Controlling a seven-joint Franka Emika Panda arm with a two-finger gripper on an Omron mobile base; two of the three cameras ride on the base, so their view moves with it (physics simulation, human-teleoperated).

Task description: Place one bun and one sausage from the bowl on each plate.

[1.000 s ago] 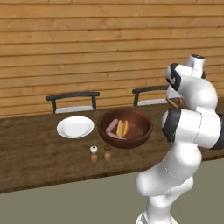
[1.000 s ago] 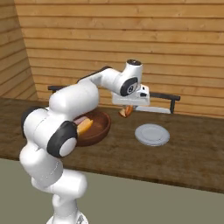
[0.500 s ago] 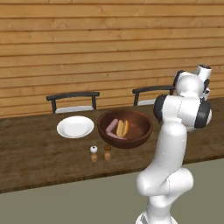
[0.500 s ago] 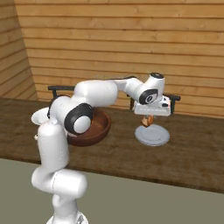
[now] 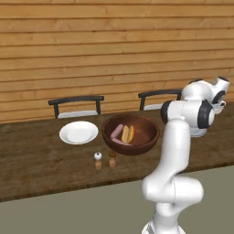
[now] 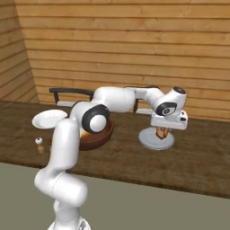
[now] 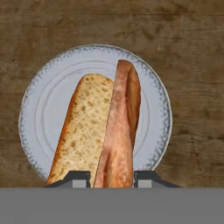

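The gripper (image 7: 112, 177) clamps a split bun upright over the right-hand plate (image 7: 39, 109), far from the bowl (image 5: 145, 132).

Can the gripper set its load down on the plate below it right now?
Probably yes: the gripper holds a split bun directly over the plate, nothing between.

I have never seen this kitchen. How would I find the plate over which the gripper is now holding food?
Start at the long dark wooden table before the plank wall. Right of the reddish-brown bowl lies a round grey-white plate, directly under the gripper, which is shut on a split bun. The other plate, plain white, lies left of the bowl.
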